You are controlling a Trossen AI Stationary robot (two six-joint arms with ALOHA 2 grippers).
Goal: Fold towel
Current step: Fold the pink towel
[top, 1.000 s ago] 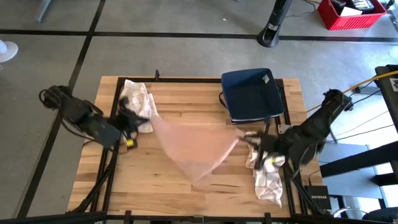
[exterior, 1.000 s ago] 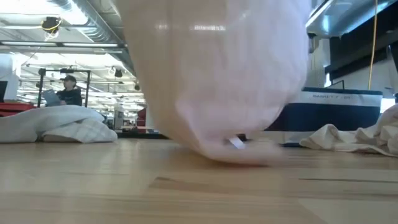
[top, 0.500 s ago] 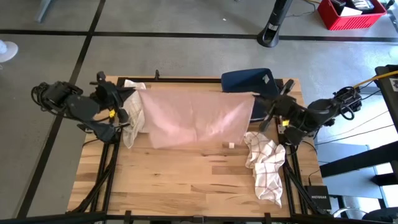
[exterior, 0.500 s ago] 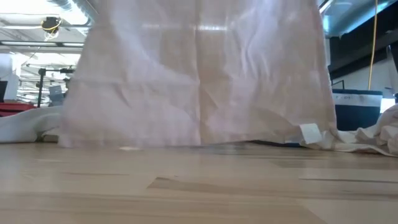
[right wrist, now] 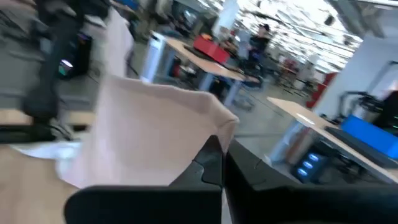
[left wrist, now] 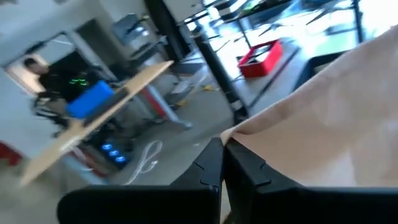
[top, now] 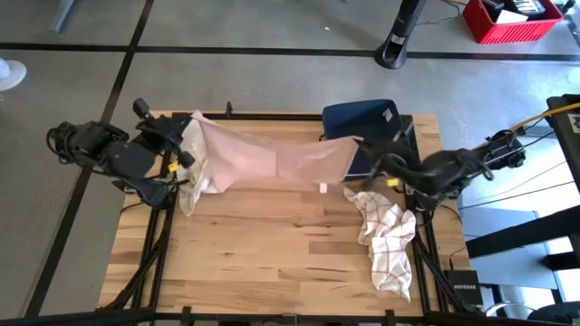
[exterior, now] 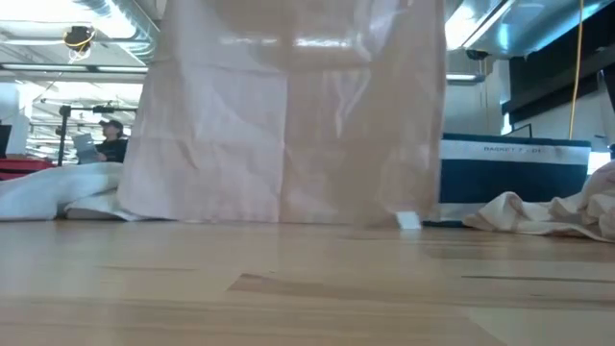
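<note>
Hanging between both arms, the pink towel (top: pixel 272 158) is stretched across the far half of the table (top: pixel 272 263), and from the low camera its bottom hem looks to be just brushing the wood. The left gripper (top: pixel 188 138) has its fingers pressed together on the towel's left top corner, out at the far left of the table; the right gripper (top: pixel 360 149) is clamped the same way on the right top corner, just in front of the dark blue bin (top: pixel 367 122).

This looks like the spread-and-lay-down step: the cloth is raised but sags in the middle, so nothing is folded yet. The next move probably calls for both arms lowering together to lay the cloth flat over the far half of the table.

A small white tag (exterior: pixel 407 220) dangles at the hem, too small to read. The bin carries pale lettering, but it can't be made out.
</note>
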